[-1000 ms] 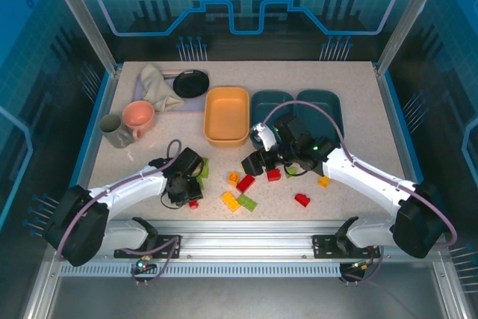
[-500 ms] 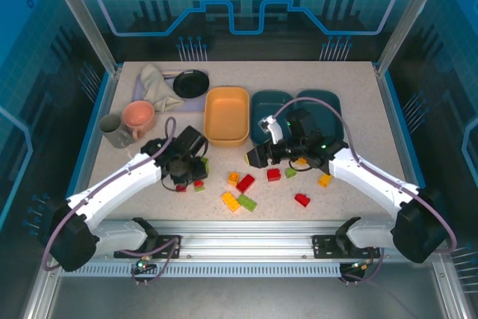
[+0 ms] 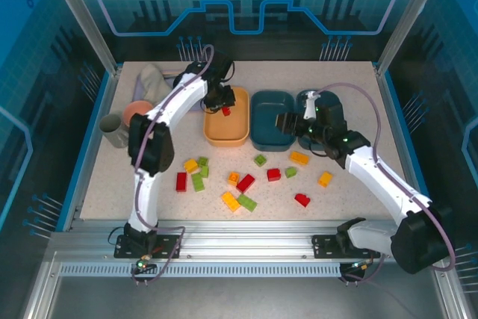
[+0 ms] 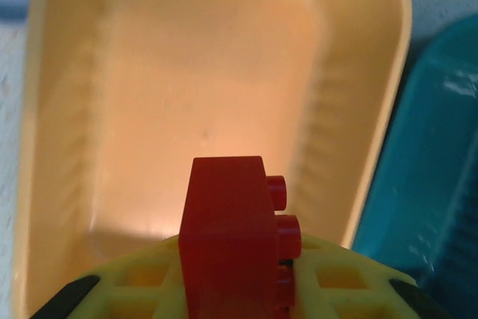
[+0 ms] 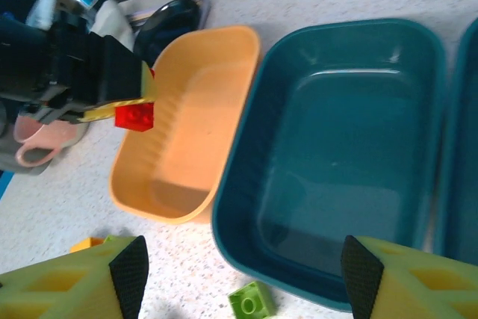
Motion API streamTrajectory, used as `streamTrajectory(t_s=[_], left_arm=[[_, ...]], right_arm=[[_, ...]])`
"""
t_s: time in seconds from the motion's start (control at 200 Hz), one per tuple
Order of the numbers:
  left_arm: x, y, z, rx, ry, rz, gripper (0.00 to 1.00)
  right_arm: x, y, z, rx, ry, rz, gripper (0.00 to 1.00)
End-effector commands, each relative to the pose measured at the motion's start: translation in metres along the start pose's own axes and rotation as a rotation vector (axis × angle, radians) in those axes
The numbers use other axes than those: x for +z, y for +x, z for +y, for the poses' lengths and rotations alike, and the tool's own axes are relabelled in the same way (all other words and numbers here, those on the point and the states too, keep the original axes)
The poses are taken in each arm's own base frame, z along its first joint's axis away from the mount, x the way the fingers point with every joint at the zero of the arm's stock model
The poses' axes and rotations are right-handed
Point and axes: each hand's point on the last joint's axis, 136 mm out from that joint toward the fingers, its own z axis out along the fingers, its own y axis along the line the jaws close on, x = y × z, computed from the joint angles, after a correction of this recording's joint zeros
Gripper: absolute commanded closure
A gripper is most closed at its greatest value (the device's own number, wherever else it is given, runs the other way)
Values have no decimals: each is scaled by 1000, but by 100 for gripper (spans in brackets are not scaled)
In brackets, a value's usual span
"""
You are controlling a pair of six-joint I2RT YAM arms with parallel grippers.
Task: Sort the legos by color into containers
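My left gripper [image 3: 222, 106] is shut on a red lego [image 4: 235, 237], held above the inside of the light orange container [image 3: 226, 134]; the same red lego [image 5: 135, 116] hangs over that container's left rim in the right wrist view. My right gripper [image 3: 286, 122] is open with nothing between its fingers [image 5: 128, 274], hovering over the near end of a dark teal container [image 3: 270, 128]. A second teal container [image 3: 332, 106] lies partly under the right arm. Several red, green and yellow-orange legos, among them a red one [image 3: 245, 182] and a green one [image 5: 252, 300], lie loose on the table.
A pink cup [image 3: 137, 110] and a grey cup [image 3: 112, 131] stand at the left, with a cloth [image 3: 151, 80] behind them. A black dish [image 5: 168, 20] sits behind the orange container. The loose bricks spread across the table's front half.
My left arm swung from the front left up to the orange container, carrying the red lego. My right gripper drew back from the loose bricks to above the teal container.
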Motion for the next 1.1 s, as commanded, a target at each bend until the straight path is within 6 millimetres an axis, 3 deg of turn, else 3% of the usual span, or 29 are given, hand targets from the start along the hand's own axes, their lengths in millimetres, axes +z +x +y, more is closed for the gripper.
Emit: streamTrajectory(t_s=[0.0,0.17,0.345,0.365,0.435,0.55,0.685,0.875,0.96,1.095], left_arm=[[18,4,17,54,-68,102,78],[48,7,10,58,-26,145,74],[60,17,7,42,-2,187,74],[60,18,6,42,2,191,74],[63,22,5,45,9,203,71],[59,22,3,44,16,202,44],[34,12,-7,44,50,147,31],[-33,0,-38,55,168,10,23],[-68,8,-52,65,237,-45,22],[-108,46,-68,67,384,-61,21]], right_arm=[[-11,1,-18,1,91,49,29],[-24,21,-49,82,180,102,29],[-46,47,-77,146,320,140,29],[-46,60,-85,156,347,169,29],[-50,74,-93,175,381,197,29],[-56,84,-96,181,396,215,30],[-69,87,-103,189,458,235,30],[-91,107,-120,288,604,322,30],[-94,121,-126,341,636,370,30],[-88,142,-138,430,639,401,28]])
